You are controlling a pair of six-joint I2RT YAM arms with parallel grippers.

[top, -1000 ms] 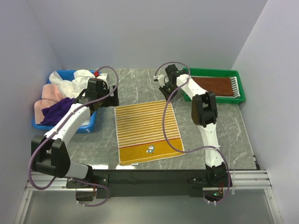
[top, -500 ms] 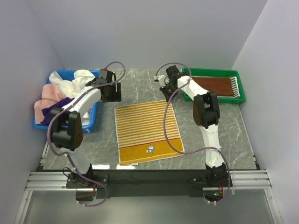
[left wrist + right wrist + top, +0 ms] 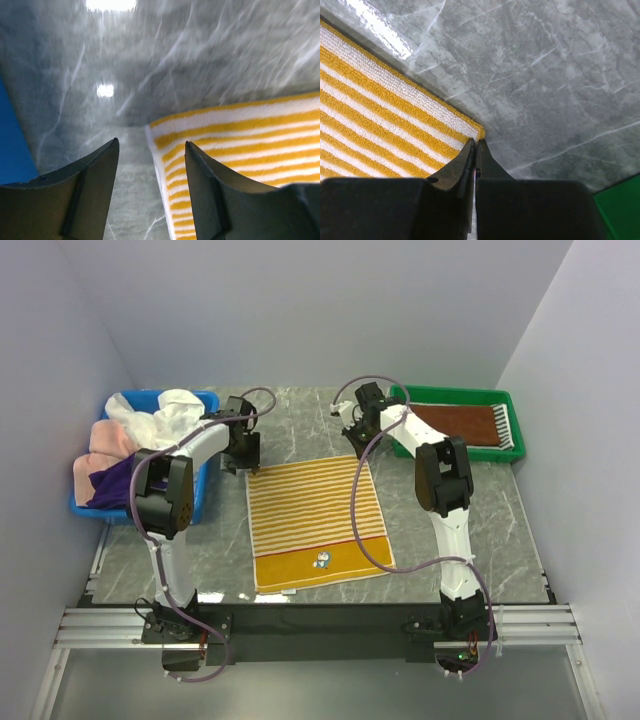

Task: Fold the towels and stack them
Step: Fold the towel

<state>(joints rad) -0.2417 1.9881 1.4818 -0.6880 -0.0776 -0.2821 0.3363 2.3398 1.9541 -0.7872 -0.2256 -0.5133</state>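
**Closing on the two far corners of the yellow towel**

My right claw (image 3: pixel 475 144) has clenched in the last moment. Its tips now meet right at the far right corner of the yellow striped towel (image 3: pixel 312 520). From my wrist view I cannot tell whether cloth is actually caught between them or only touched.

My left claw (image 3: pixel 151 141) has swung away from the blue bin (image 3: pixel 195 502) and come to the towel's far left corner. It is released, but the gap has been narrowing. The striped corner lies between the tips and just ahead of them, and nothing is gripped yet.

The towel itself has not shifted. It lies flat and spread out on the table (image 3: pixel 440 530) between my arms, with the little picture at the near edge.

As I judge it, I am setting up the first fold, with one far corner taken or nearly so and the other about to be. Once both are held I can lift and bring the far edge toward me.

The pile of towels (image 3: pixel 150 420) in the bin waits its turn, and a brown towel (image 3: pixel 455 425) already lies in the green tray (image 3: pixel 455 393).
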